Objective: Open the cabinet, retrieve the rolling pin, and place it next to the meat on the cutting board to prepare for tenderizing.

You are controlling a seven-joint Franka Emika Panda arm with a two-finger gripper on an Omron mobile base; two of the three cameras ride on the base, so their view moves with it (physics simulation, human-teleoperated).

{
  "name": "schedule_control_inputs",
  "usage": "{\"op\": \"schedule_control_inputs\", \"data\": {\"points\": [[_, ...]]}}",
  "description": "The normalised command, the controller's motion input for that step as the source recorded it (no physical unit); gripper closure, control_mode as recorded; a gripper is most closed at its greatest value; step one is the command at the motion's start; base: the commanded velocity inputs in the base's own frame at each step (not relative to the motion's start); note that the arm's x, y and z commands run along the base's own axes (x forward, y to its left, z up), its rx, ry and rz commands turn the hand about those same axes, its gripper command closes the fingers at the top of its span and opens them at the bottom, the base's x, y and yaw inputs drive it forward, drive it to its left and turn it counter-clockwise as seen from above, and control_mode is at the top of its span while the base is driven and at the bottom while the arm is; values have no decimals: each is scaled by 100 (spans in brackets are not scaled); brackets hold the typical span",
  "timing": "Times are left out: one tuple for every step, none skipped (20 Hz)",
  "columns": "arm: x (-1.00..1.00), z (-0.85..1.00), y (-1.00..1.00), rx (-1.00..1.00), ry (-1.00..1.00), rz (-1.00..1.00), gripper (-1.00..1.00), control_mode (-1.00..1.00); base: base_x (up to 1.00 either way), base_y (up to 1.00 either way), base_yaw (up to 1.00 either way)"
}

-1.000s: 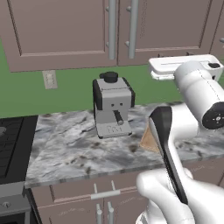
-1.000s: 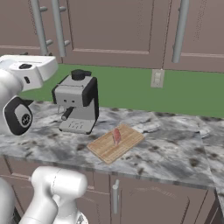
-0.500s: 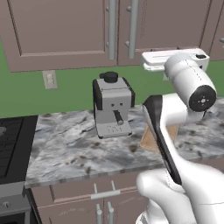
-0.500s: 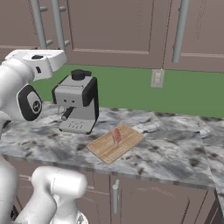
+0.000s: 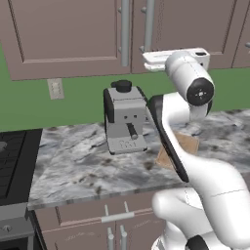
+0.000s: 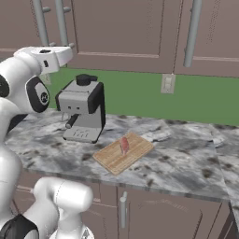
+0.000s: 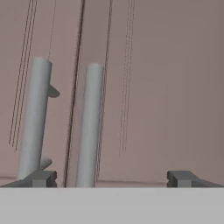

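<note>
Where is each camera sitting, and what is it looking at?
Left base view: behind the arm on its left, facing the counter, coffee machine and cabinet; the white arm rises lower right.
Right base view: behind on its right, facing the cutting board with the meat; the arm stands left.
Hand view: on the hand, facing the cabinet's handles; open fingers below.
Both base views share the coffee machine and board.

You are looking at a mauve-brown cabinet [image 5: 73, 39] with silver bar handles [image 7: 89, 127] across the top of the frame, above a green wall [image 6: 140, 95]. The bench [image 6: 186, 163] is showing grey-and-white marbling. At centre, a pinkish-red meat [image 6: 124, 145] is lying on the light tan cutting board [image 6: 116, 156], beside a grey-and-black coffee machine [image 6: 84, 114].
</note>
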Motion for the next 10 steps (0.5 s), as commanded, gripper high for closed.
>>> {"op": "schedule_control_inputs", "data": {"points": [[52, 0, 22, 0, 4, 0, -100, -100, 0, 0, 0], [51, 0, 17, 0, 3, 0, -100, -100, 0, 0, 0], [49, 0, 14, 0, 2, 0, -100, -100, 0, 0, 0], [49, 0, 11, 0, 1, 0, -100, -100, 0, 0, 0], [47, 0, 8, 0, 1, 0, -100, -100, 0, 0, 0], [47, 0, 8, 0, 3, 0, -100, -100, 0, 0, 0], [53, 0, 11, 0, 4, 0, -100, -100, 0, 0, 0], [54, 0, 10, 0, 4, 0, -100, -100, 0, 0, 0], [54, 0, 9, 0, 5, 0, -100, -100, 0, 0, 0], [55, 0, 10, 0, 5, 0, -100, -100, 0, 0, 0]]}}
